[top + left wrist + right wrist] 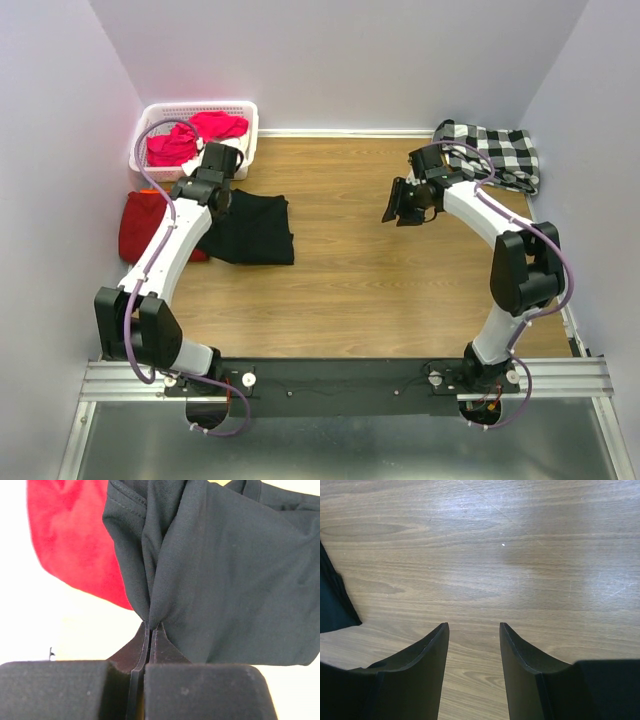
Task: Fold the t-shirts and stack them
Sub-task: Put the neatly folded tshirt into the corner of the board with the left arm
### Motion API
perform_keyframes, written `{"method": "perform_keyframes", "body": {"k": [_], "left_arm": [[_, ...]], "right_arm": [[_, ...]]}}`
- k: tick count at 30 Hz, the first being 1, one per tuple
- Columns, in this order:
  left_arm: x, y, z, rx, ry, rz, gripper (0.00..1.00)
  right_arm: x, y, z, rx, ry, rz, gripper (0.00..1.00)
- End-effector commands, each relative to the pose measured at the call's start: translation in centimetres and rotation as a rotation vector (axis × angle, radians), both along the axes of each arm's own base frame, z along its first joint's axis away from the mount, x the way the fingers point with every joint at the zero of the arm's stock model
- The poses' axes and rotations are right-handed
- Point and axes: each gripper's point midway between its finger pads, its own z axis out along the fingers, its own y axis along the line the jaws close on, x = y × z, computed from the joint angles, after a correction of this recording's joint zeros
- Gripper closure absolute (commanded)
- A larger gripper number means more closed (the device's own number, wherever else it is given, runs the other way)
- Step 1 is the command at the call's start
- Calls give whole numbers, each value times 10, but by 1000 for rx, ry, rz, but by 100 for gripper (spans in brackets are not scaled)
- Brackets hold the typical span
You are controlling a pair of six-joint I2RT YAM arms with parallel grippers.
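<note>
Left to right: plain dark-red cloth tee [140, 225] at bench [380, 260] left edge, partly hidden under my arm. My left claw [151, 625] clenched on pinched fold of soft black cloth tee [230, 580] beside it. My right claw [473, 626] half-open, grasping nothing, over bare wood.

Top view overhead from behind; wrist views close; black tee [255, 230] shared.

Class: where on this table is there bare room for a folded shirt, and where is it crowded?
Bare table lies between the black t-shirt and the open right claw, back to the wall between basket and checked cloth, and along the near edge. Crowded left: basket, dark-red t-shirt, black one pinched in the left claw.
</note>
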Motion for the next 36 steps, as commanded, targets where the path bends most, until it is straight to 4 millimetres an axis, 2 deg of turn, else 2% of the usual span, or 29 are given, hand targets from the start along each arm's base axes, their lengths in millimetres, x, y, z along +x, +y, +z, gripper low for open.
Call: {"method": "perform_keyframes", "body": {"k": [1,8,12,16,24,27,36], "left_arm": [[-3,21,34,72,-96,93,100],[-3,47,57,137,-146,202,100],[1,76,69,156,-180,276,100],[10,94,75,153,-206,309,100],[27,130,60,143,-198,384,100],[25,149,55,141,-194,439,100],[26,187,47,134,-200,555,100]], "right_arm": [[4,6,1,26,9,30,47],[2,8,-4,35,29,39,47],[1,9,-7,36,37,39,47],[2,9,-7,37,34,39,47],[3,7,-8,28,36,35,47],[1,7,-9,27,38,36,47],[-1,6,-13,21,48,36,47]]}}
